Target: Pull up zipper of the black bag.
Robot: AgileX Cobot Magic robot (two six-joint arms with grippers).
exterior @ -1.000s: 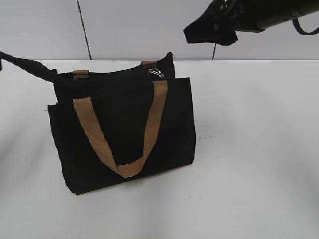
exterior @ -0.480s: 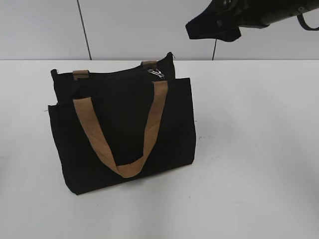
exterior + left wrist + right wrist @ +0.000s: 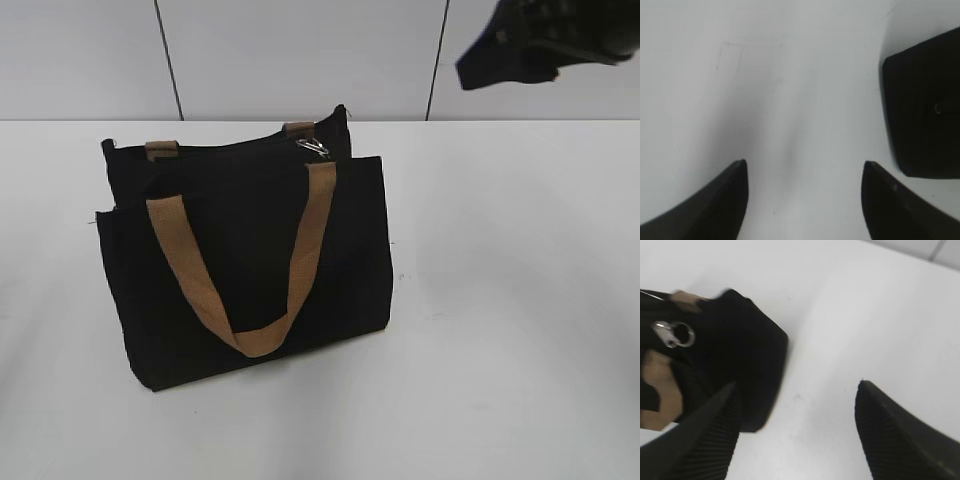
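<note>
Left gripper (image 3: 804, 192) is down over bare white table (image 3: 790, 100), fingers spread wide with nothing between them; it sits outside the exterior shot. Centre-left on the table stands the black bag (image 3: 240, 260), upright, its tan handle (image 3: 250, 270) drooping in a loop across the front panel. Up along the top edge, at the bag's right end, there's the silver zipper (image 3: 313, 148) pull, just beside a tan handle stub. Over to the upper right, the right gripper (image 3: 795, 427) hangs high, well apart from the bag, fingers parted and empty, zipper ring in its wrist view.
</note>
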